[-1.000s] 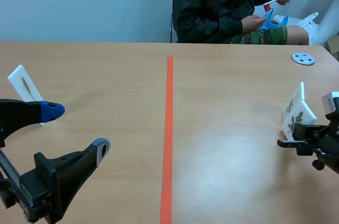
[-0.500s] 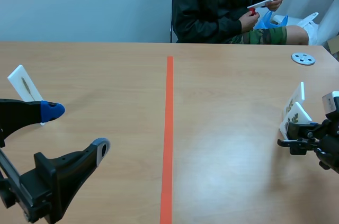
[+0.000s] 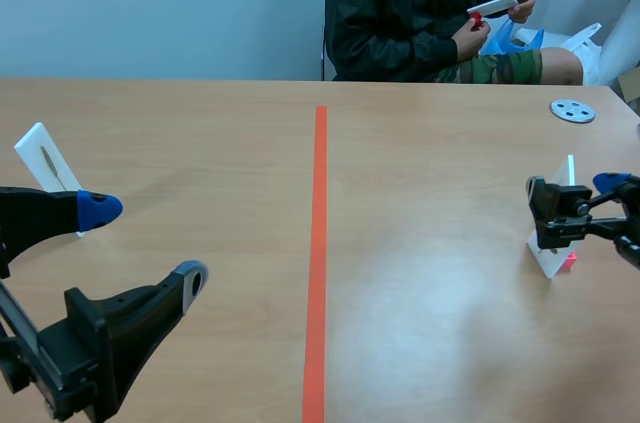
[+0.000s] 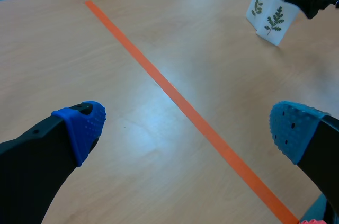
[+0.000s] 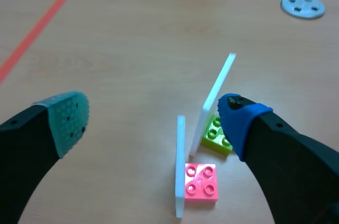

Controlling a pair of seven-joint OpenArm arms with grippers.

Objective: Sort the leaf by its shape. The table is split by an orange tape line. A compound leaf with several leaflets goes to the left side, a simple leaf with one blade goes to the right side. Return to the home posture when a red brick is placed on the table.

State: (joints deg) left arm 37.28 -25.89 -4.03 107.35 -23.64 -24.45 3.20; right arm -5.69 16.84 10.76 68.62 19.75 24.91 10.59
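Leaf cards [image 5: 215, 97] stand right of the tape line [image 3: 319, 243]; we note right gripper [image 5: 153, 118] and left gripper [image 4: 185, 128] spread wide, empty.

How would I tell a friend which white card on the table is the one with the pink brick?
Find the orange tape line down the wooden table and look right of it, where two white cards stand by the right gripper, its fingers open. The upright card nearer the gripper has a pink brick at its foot; its neighbour leans back on a lime-green brick.

Right end effector [image 3: 577, 191] higher, now spread wide.
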